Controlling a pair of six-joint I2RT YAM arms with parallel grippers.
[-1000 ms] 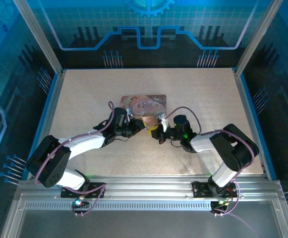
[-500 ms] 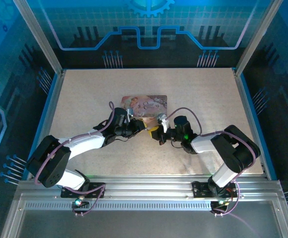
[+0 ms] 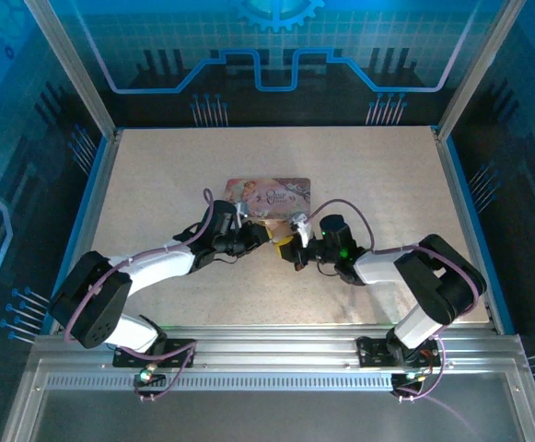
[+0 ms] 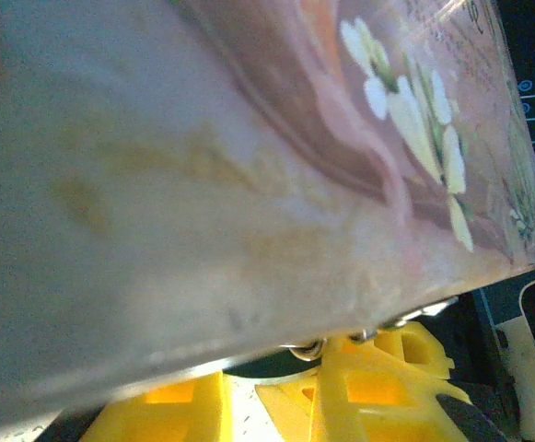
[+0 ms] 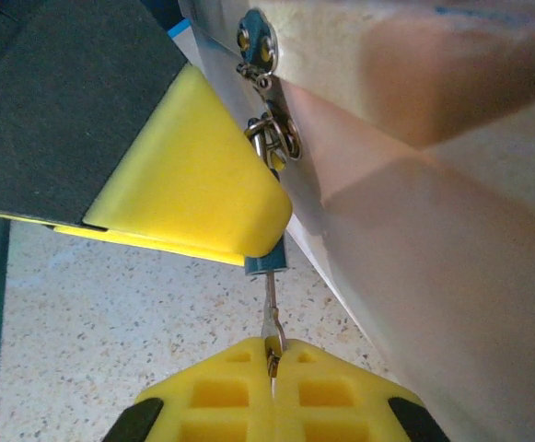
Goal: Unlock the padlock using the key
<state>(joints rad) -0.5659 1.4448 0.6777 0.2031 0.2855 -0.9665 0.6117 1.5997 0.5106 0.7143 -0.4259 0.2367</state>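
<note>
Being held at the near edge of the pink tin (image 3: 269, 193), the left claw (image 3: 261, 234) is clenched, while the right claw (image 5: 272, 364), edged slightly left, is clenched beneath the padlock (image 5: 267, 264) hung there on the key (image 5: 271, 318) entered in it, so turning is expected.

I record the tin (image 5: 451, 203) as glossy printed metal with bright silvery clasp fittings (image 5: 269, 129), the padlock (image 5: 267, 264) as dull bluish, the key (image 5: 271, 318) as thin bare metal, the pads (image 5: 221, 394) of the right gripper (image 5: 272, 364) as matt yellow plastic, and the table (image 5: 83, 313) as matt and speckled.
</note>
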